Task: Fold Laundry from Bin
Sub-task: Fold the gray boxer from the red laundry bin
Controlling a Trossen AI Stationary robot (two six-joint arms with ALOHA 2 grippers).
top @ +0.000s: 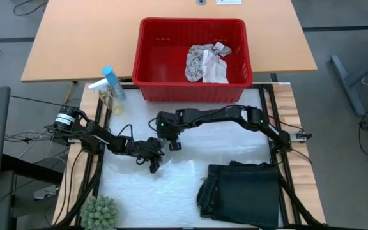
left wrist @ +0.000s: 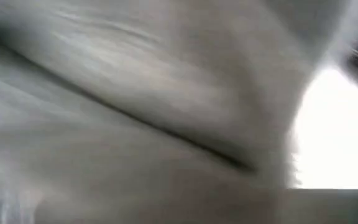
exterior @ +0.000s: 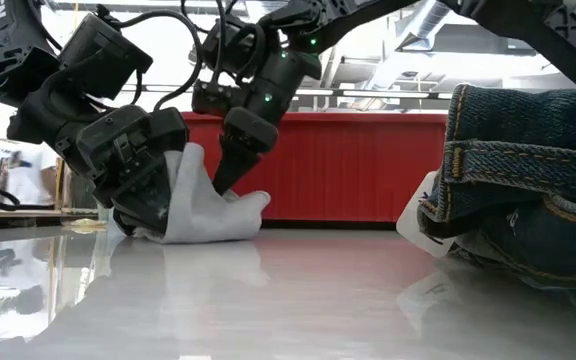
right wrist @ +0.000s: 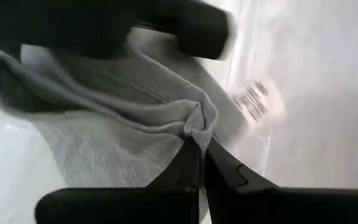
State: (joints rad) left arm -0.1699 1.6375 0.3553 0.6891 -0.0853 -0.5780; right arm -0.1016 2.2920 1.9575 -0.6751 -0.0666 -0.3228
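Note:
A small whitish cloth (exterior: 208, 210) stands bunched on the white table top between my two grippers. My left gripper (exterior: 148, 200) is shut on one side of it; in the high view that gripper (top: 153, 160) sits left of centre. My right gripper (right wrist: 199, 149) is shut on a pucker of the same cloth, coming down beside the left one (top: 173, 145). A folded dark garment (top: 241, 190) lies flat at the table's near right. The red bin (top: 147, 57) stands at the far edge, and a leaf-patterned cloth (top: 204, 62) lies in it. My left gripper has the whitish cloth at its left side (exterior: 173, 185), but its own body hides the place of contact, and the left wrist view shows only cloth. The cloth rises out of it, and its lower edge (exterior: 203, 235) rests on the table. My right gripper pinches a small raised fold (right wrist: 197, 124) of the whitish cloth between its two fingertips. The fingers (exterior: 230, 165) slant down from above. The cloth puckers at the pinch and spreads slack below it onto the table.
A spray bottle (top: 110, 86) stands at the table's far left. A small green plant (top: 99, 213) sits at the near left corner. The bin's red wall (exterior: 368, 165) closes off the far side. There is bare white table between the grippers and the folded garment (exterior: 528, 190).

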